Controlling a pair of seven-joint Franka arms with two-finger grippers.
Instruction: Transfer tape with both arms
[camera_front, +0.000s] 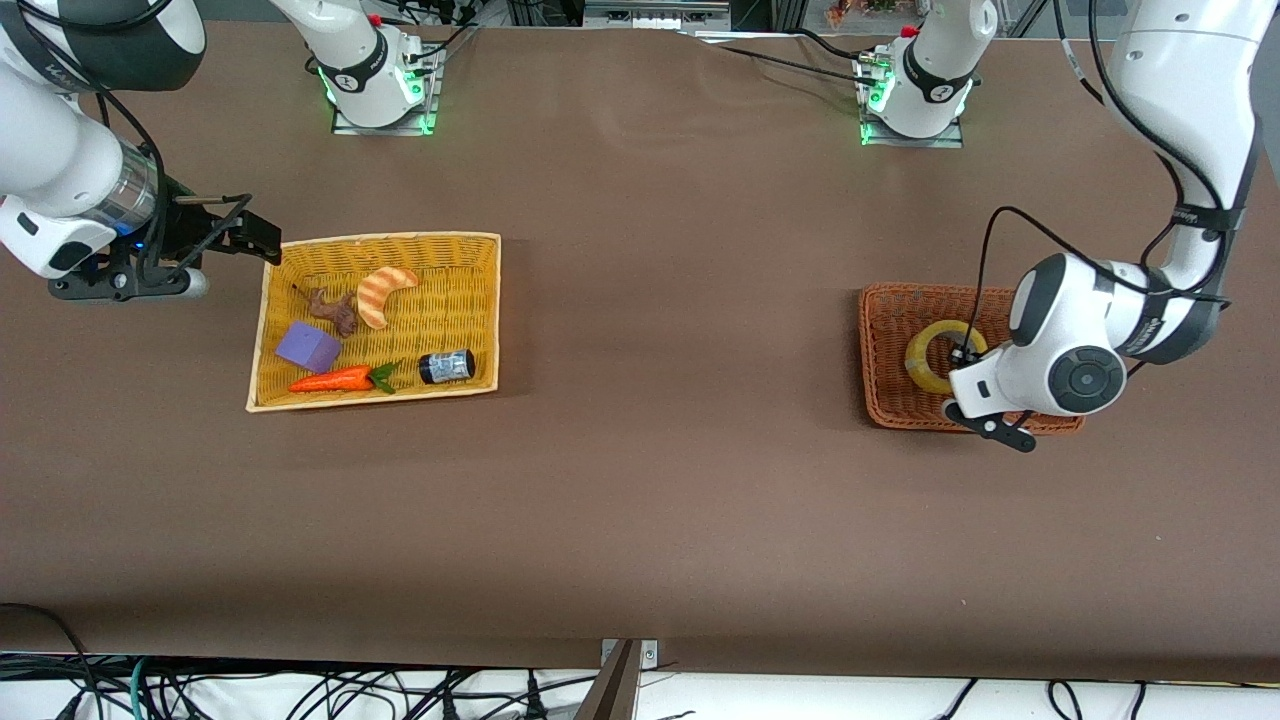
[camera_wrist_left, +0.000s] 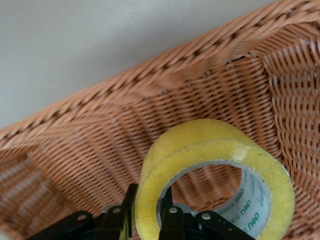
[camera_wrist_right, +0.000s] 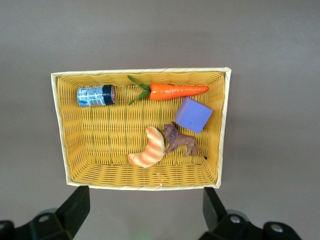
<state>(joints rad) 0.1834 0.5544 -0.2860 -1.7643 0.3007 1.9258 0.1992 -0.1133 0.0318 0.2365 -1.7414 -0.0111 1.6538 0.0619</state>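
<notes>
A: Tape (camera_front: 942, 356) — where?
B: Right-centre of the front frame, in the brown wicker basket (camera_front: 885, 340) toward the left arm's end of the table. In the left wrist view, yellowish roll (camera_wrist_left: 215, 175) tipped up on edge in the lower right of the frame, basket wall (camera_wrist_left: 150, 115) rising around it.

A: Left gripper (camera_front: 962, 354)?
B: Down in that brown basket. One finger (camera_wrist_left: 169, 220) inside the roll's hole, the other outside the ring's wall, pinching that wall between them at the bottom of the left wrist frame (camera_wrist_left: 146, 220).

A: Right gripper (camera_front: 262, 232)?
B: Upper left of the front frame, in the air over the edge of the yellow basket (camera_front: 480, 300), waiting. Fingers spread wide, nothing between them; both tips dark at the bottom corners of the right wrist frame (camera_wrist_right: 145, 210).

A: Contents of the yellow basket?
B: Croissant (camera_front: 384, 294), brown toy lion (camera_front: 333, 309), purple block (camera_front: 308, 347), carrot (camera_front: 335, 379), small black cylinder with blue label (camera_front: 446, 366). Carrot and cylinder nearest the front camera; croissant and lion farther from it. Same five seen from above in the right wrist frame, middle of the picture.

A: Table?
B: Brown cloth (camera_front: 660, 480). The two baskets well apart.
</notes>
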